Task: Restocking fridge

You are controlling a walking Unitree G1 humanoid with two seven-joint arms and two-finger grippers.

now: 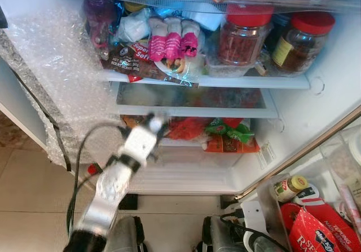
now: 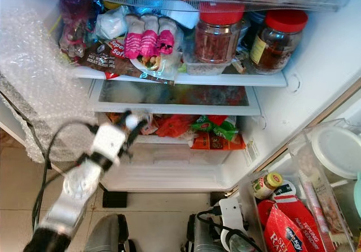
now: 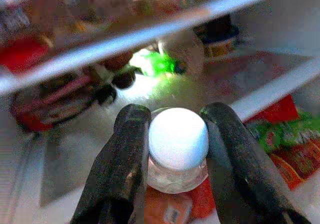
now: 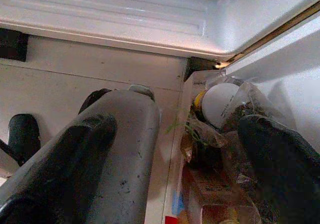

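White-capped jar (image 3: 178, 151) sits clamped in my left gripper (image 3: 178, 149), just below the glass shelf (image 1: 192, 98); my right gripper (image 4: 175, 154) hangs with fingers spread apart.

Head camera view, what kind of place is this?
Likely a home kitchen, facing an open white fridge: a glass shelf holds red-lidded glass jars, the door bin holds packets, and the left gripper carries a white-capped clear jar.

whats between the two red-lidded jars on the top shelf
In the left eye view, a dark jar stands set back in the gap between the wide red-lidded glass jar and the brown red-lidded glass jar; its contents cannot be told.
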